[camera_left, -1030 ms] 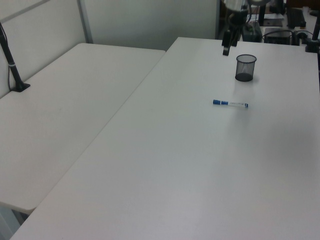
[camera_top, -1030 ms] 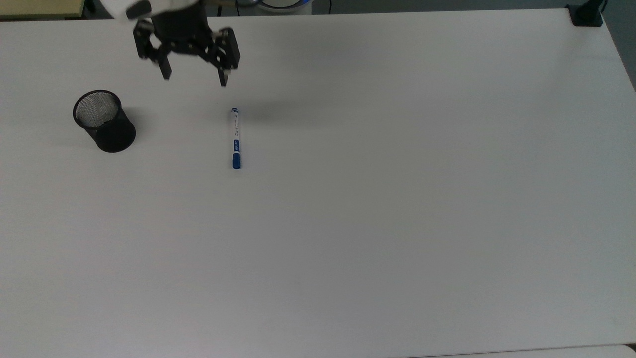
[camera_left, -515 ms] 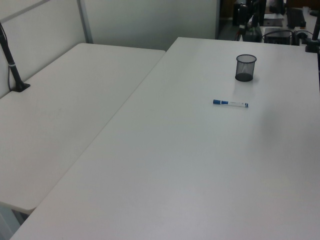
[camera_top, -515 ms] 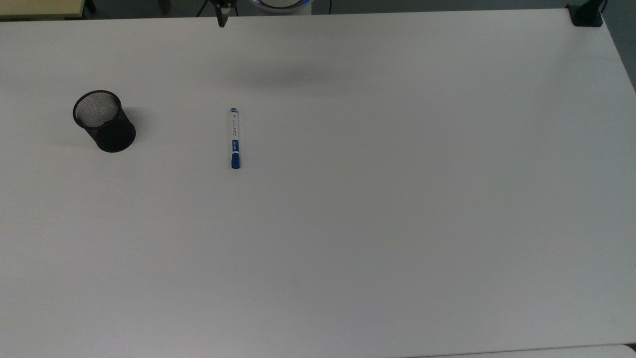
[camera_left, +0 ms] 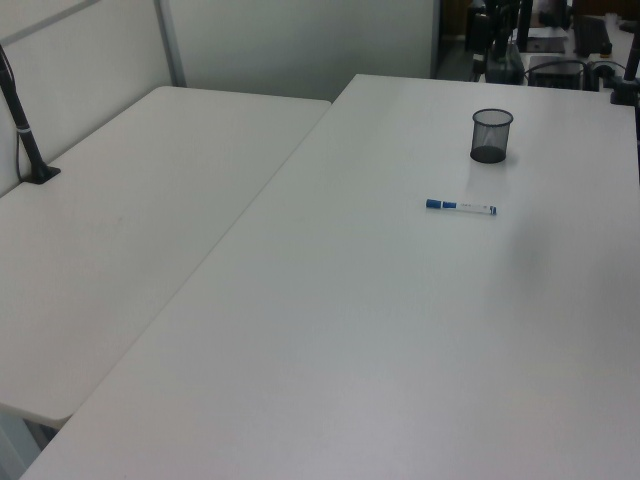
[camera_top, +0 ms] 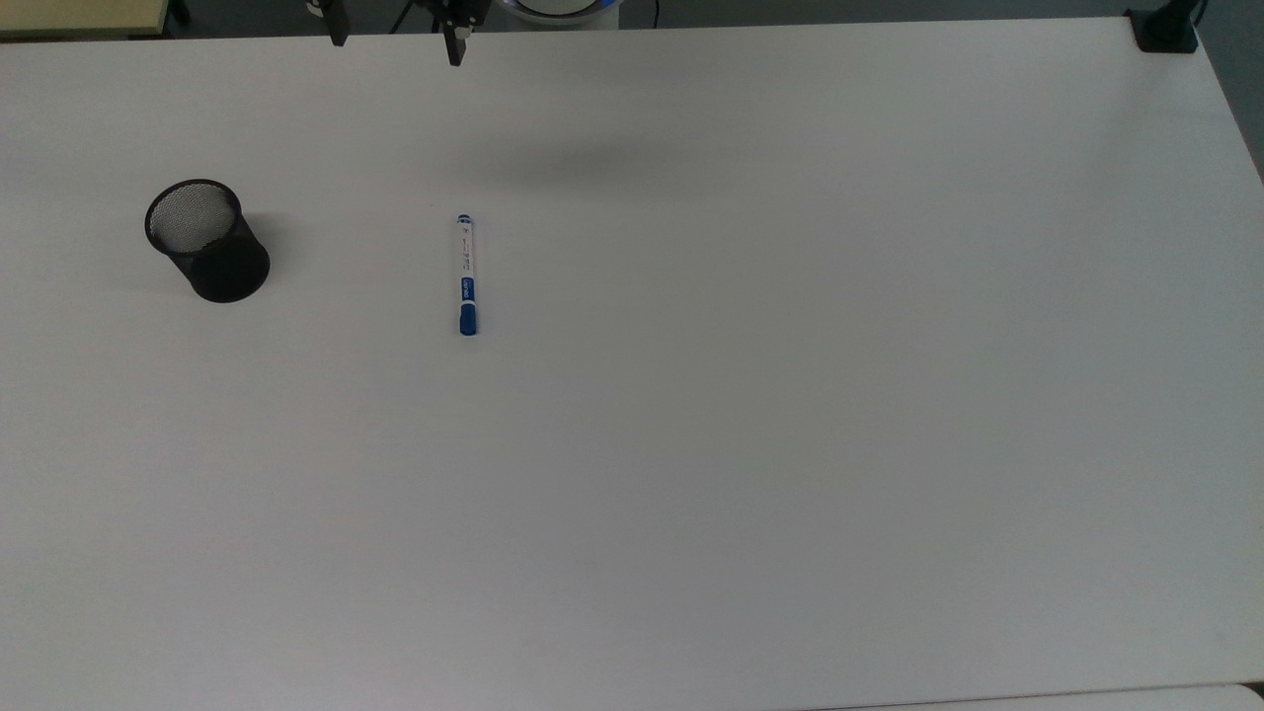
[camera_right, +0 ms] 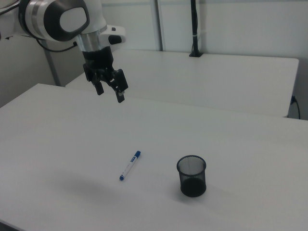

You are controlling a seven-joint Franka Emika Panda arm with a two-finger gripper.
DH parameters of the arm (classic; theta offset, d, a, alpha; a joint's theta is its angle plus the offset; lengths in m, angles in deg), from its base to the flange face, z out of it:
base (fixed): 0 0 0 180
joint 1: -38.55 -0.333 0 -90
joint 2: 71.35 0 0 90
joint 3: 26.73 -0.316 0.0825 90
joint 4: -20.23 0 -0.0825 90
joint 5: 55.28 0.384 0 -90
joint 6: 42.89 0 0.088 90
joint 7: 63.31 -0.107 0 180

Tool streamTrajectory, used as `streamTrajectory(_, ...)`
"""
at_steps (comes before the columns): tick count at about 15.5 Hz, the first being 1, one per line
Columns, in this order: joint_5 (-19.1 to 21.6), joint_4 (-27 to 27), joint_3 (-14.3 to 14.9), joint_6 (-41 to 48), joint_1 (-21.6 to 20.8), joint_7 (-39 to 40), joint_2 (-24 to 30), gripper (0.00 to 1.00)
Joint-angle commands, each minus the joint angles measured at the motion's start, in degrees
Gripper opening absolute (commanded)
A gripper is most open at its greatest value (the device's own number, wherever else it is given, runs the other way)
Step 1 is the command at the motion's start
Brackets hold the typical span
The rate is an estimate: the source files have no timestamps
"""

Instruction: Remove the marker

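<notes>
The gripper (camera_right: 109, 91), fingers spread wide and empty, has climbed high above the table's (camera_top: 790, 444) far edge, away from where it hung a second ago. The marker (camera_top: 466, 275) lies flat, unmoved, well apart from the mesh cup (camera_top: 206, 240). Removal looks done.

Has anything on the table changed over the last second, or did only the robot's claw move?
Only the gripper moved: a second ago it hung open well above the table near the marker's end, then it pulled away toward the top view's upper edge. It is open and holds nothing. The marker lies flat in the same spot on the table, and the black mesh cup stands where it was.
</notes>
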Motion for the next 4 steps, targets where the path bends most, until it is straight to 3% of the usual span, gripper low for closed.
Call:
streamTrajectory(1, -0.9, -0.8, 0.3, -0.6, -0.4, 1.5, -0.3, 1.0)
streamTrajectory(4, -0.9, -1.4, 0.3, -0.4, -0.4, 1.5, -0.3, 1.0)
